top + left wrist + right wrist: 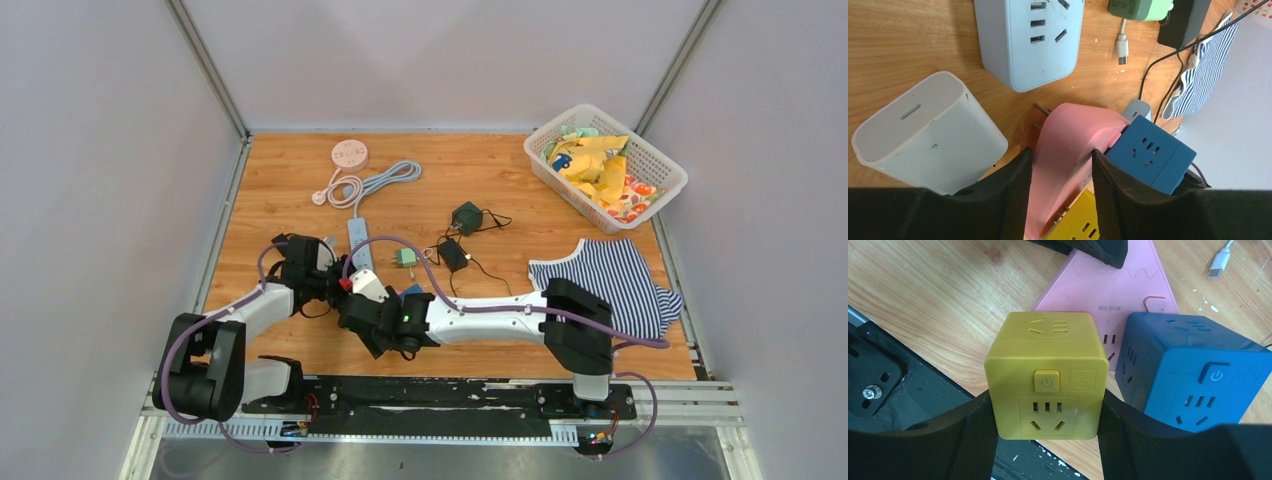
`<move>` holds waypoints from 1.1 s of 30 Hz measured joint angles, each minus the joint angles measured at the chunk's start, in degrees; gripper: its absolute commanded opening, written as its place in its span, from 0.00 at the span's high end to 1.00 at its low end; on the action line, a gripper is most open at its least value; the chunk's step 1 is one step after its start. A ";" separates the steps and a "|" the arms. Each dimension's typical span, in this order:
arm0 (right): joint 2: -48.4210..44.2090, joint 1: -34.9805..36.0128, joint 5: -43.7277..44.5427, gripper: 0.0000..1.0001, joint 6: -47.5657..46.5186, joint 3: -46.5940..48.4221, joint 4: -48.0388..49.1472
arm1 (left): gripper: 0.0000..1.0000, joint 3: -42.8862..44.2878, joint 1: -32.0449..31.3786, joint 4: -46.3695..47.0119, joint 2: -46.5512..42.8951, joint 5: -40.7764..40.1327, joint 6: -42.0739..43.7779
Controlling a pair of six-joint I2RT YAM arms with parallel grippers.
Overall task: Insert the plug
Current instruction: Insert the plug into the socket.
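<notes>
Two grips: pink plug (1068, 142) between left jaws, yellow cube (1045, 357) between right.

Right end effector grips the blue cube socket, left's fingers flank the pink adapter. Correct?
No. The right end effector grips the yellow cube socket; the blue cube socket sits beside it, per the right wrist view. Rest stands.

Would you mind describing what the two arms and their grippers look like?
Both the left arm and the right arm have smooth white links between chunky black joint housings, with a lilac cable looped along each. A small green light glows near the right wrist. The left gripper and right gripper each have two broad, matte black fingers that taper towards the tips.
</notes>
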 measured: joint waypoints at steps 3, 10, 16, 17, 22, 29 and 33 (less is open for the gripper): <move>0.50 -0.48 -0.74 1.00 0.00 0.44 -0.26 | 0.55 -0.31 0.26 0.66 0.04 0.59 -0.02; 0.59 -1.53 -2.78 1.00 -0.02 0.52 -0.22 | 0.54 -1.57 0.57 3.50 0.24 1.66 -0.68; -0.76 -2.95 -4.48 0.78 -2.10 -0.28 -1.33 | 0.51 -2.10 0.61 4.79 0.87 2.95 -2.93; -1.07 -3.21 -4.74 0.70 -2.56 -0.52 -1.55 | 0.50 -2.25 0.57 4.76 0.83 3.10 -3.26; -1.97 -3.82 -5.55 0.42 -4.50 -1.22 -2.54 | 0.47 -2.45 0.57 4.50 0.26 3.41 -4.74; -2.89 -3.91 -6.25 0.29 -6.23 -1.25 -4.17 | 0.39 -2.01 0.57 2.08 -0.35 4.09 -3.37; -6.36 -3.91 -6.21 0.26 -6.95 -1.42 -5.03 | 0.37 0.35 0.57 -1.01 -0.87 3.72 -1.18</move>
